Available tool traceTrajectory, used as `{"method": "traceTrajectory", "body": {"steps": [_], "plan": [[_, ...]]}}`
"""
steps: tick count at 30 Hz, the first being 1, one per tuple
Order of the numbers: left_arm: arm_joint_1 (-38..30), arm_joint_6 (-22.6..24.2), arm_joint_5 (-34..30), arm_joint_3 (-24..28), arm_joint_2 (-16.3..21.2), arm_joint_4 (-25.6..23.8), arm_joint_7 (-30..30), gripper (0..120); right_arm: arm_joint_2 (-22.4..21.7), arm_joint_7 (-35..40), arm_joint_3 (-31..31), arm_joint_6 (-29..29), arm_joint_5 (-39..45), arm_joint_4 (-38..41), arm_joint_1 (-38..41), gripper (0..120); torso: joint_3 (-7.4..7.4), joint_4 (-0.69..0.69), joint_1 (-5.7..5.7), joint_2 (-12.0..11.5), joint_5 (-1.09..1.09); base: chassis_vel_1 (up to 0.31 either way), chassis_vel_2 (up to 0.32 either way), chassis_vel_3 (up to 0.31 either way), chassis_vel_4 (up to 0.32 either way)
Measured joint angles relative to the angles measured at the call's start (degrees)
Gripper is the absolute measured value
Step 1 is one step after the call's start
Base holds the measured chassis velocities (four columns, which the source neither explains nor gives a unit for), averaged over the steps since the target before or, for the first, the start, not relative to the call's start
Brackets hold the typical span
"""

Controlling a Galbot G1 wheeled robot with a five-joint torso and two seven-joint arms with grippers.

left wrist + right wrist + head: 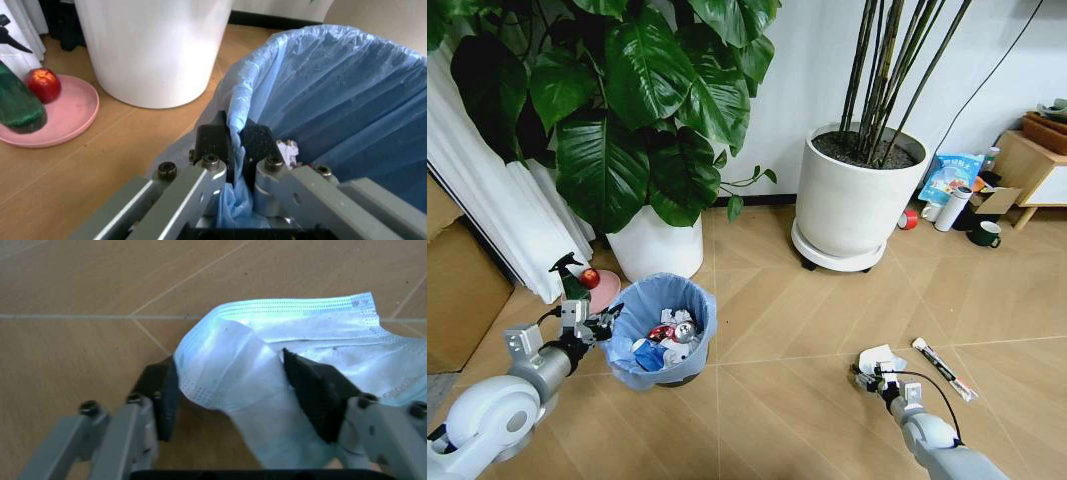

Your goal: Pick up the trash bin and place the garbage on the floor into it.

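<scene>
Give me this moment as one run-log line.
left pincer: shut on trash bin rim | right pincer: open around white face mask on floor, not clamped | black-white strip: on floor

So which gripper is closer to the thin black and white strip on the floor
Right. The right gripper is low on the floor around a white face mask, just beside the strip. The left gripper is far across, clamped on the trash bin rim.

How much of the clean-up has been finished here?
Done: the bin already holds litter, and the left end effector is clamped on its bag-lined rim. In hand: the right end effector straddles a white face mask on the floor, fingers either side, not yet lifted. Left: that mask and the thin strip nearby.
</scene>
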Motion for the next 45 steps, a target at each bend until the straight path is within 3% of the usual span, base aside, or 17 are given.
{"method": "traceTrajectory", "body": {"steps": [4,15,20,29,34,35,37,39,41,45], "plan": [[-0.5,0.0,0.0,0.3,0.0,0.3,0.0,0,-0.3,-0.1,0.0,0.1,0.0,0.0,0.0,37,0.00,0.00,0.00,0.0,0.01,0.000,0.000,0.000,0.000],[-0.9,0.0,-0.3,0.6,0.0,0.6,0.1,0,-0.5,-0.3,0.2,0.4,0.0,-0.2,-0.2,0,0.00,0.00,0.00,0.0,0.01,0.000,0.000,0.000,0.000],[-0.9,0.0,-0.3,0.6,-0.1,0.7,0.3,0,-1.4,-1.1,1.0,1.2,0.0,1.0,-0.5,0,0.00,0.00,0.00,0.0,0.00,0.000,0.000,0.000,0.000],[-0.9,-0.1,0.0,1.6,0.2,0.7,0.5,0,-7.0,-9.5,-2.9,7.0,7.3,17.8,0.6,0,0.00,0.00,0.00,0.0,-0.02,0.000,0.000,0.000,0.000],[-1.1,-0.1,0.0,1.8,0.8,0.9,0.5,0,-10.5,-18.2,-13.3,11.2,18.0,30.6,9.7,0,0.00,0.02,0.01,0.0,0.00,0.000,0.000,0.000,0.000],[-1.1,-0.1,0.0,1.8,0.8,0.9,0.5,0,-10.5,-18.2,-13.3,11.2,18.0,30.6,9.7,0,0.00,0.02,0.01,0.0,0.00,0.000,0.000,0.000,0.000],[-1.4,-0.1,0.1,2.6,1.2,1.1,0.6,0,-11.0,-22.7,-19.0,13.0,21.6,33.8,15.6,0,0.01,0.00,0.01,0.0,0.00,0.000,0.000,0.000,0.000],[-1.5,-0.1,0.1,2.7,1.2,1.2,0.7,0,-11.0,-22.9,-19.3,13.1,21.8,33.9,15.9,0,0.01,0.01,0.01,0.0,0.00,0.000,0.000,0.000,0.000],[-3.5,-0.1,0.2,5.1,1.4,1.8,0.8,0,-10.9,-27.3,-27.1,14.5,24.8,36.6,24.8,0,0.01,0.02,0.01,0.0,-0.02,0.000,0.000,0.000,0.000],[-6.8,-0.1,0.3,8.3,0.6,2.6,0.7,0,-9.4,-29.2,-34.3,14.6,27.2,37.7,30.9,0,0.01,0.00,0.01,0.0,-0.02,0.000,0.000,0.000,0.000]]}}
